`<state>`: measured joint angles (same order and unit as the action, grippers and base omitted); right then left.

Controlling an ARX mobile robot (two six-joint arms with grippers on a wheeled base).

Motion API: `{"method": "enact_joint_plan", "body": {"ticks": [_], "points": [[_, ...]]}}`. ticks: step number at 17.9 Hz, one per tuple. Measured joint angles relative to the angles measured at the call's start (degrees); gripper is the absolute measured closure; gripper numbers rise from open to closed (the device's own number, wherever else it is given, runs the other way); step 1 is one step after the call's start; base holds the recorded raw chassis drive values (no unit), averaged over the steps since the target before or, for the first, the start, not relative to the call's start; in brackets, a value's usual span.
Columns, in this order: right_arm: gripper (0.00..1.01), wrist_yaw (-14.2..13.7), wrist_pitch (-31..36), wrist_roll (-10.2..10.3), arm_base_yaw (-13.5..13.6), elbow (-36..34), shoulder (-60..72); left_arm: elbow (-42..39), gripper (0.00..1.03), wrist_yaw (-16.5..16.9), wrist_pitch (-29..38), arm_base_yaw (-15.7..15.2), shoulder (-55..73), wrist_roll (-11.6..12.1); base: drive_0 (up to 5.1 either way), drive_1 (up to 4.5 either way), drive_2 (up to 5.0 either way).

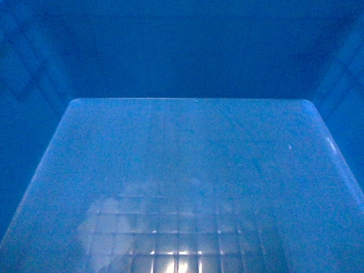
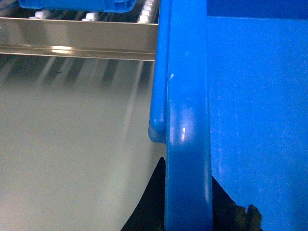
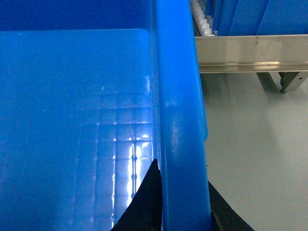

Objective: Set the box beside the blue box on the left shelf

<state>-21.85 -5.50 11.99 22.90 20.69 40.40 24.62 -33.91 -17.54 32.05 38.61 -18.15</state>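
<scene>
The box (image 1: 187, 170) fills the whole head view: I look into its blue inside, with the grid-embossed glossy floor at the bottom. No gripper shows in that view. My left gripper (image 2: 187, 202) is shut on the box's thick left rim (image 2: 187, 96), one dark finger on each side of it. My right gripper (image 3: 185, 202) is shut on the right rim (image 3: 178, 96) in the same way. The box hangs above the grey floor. Another blue box (image 2: 77, 5) sits on the shelf's white rollers at the top of the left wrist view.
A steel shelf rail (image 2: 72, 43) runs across the top of the left wrist view, ahead of the box. The same kind of rail (image 3: 250, 50) shows in the right wrist view, with rollers, further blue boxes (image 3: 260, 17) and a shelf leg (image 3: 281, 79). Grey floor (image 2: 67, 154) lies below.
</scene>
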Motion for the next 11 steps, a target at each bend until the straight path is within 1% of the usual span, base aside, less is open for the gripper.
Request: {"method": "enact_joint_plan", "body": {"ticks": [7,11], "points": [[0.91,0.0,-0.1,0.0,0.0,0.0,0.0,0.0,0.94,0.0,-0.2,0.0,0.0,0.0,0.0,0.00,0.0],[0.91,0.0,0.3,0.0,0.0,0.0,0.0,0.0,0.94,-0.1,0.0,0.0,-0.2,0.1,0.1,4.40,-4.3]]}}
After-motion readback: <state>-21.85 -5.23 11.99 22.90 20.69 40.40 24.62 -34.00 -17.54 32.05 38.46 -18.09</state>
